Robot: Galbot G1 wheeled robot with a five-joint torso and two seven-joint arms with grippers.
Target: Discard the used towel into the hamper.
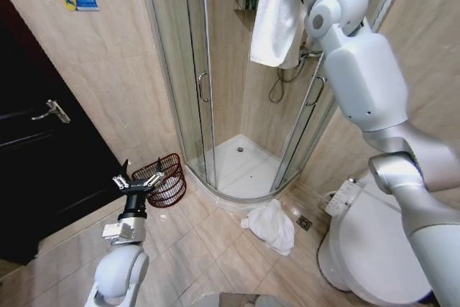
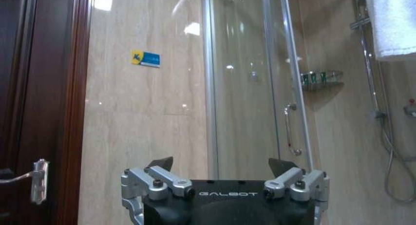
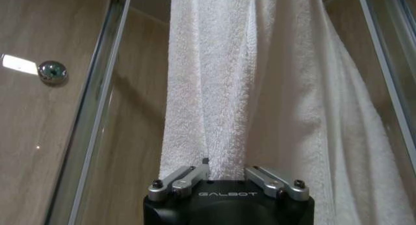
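1. Up high, your right gripper has its jaws closed on the white towel, which hangs at the top of the glass shower door.
2. Your left gripper waits low with its jaws open, near the hamper.
3. That hamper stands on the tiled floor, between the shower and the dark door.
4. A second white towel lies crumpled on the floor beside the toilet.
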